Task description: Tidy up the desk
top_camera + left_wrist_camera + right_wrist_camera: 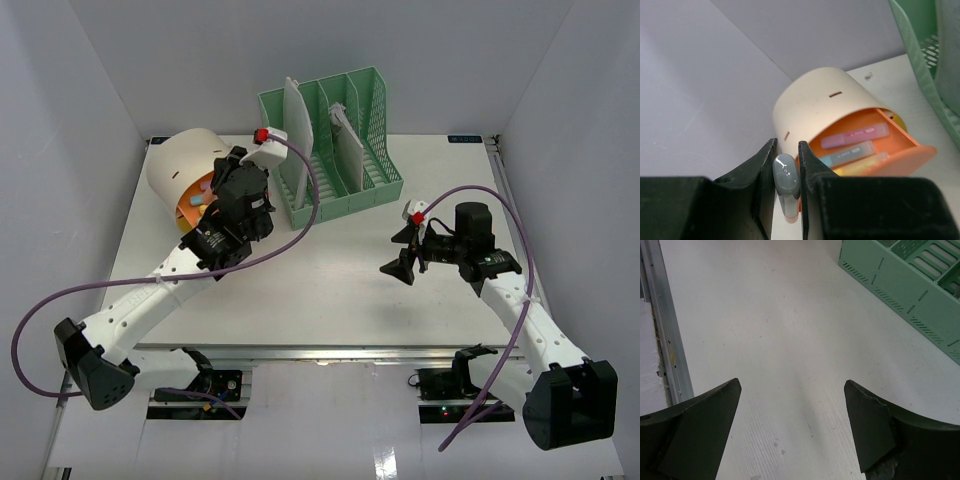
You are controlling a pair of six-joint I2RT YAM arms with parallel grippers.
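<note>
The white desk (330,290) has a metal rail along its front edge. A cream cylinder holder (820,107) lies on its side at the back left (185,165); its orange drawer (890,150) stands open with pink, blue and yellow highlighters inside. My left gripper (787,165) is shut on a grey-capped marker (786,175), right beside the drawer's opening. In the top view it sits over the drawer (235,195). My right gripper (792,400) is open and empty, above bare desk at centre right (405,255).
A green mesh file rack (335,150) stands at the back centre with white sheets upright in its slots; its corner shows in the right wrist view (905,285) and the left wrist view (925,60). White walls enclose the desk. The rail (667,355) lies on the near side of my right gripper.
</note>
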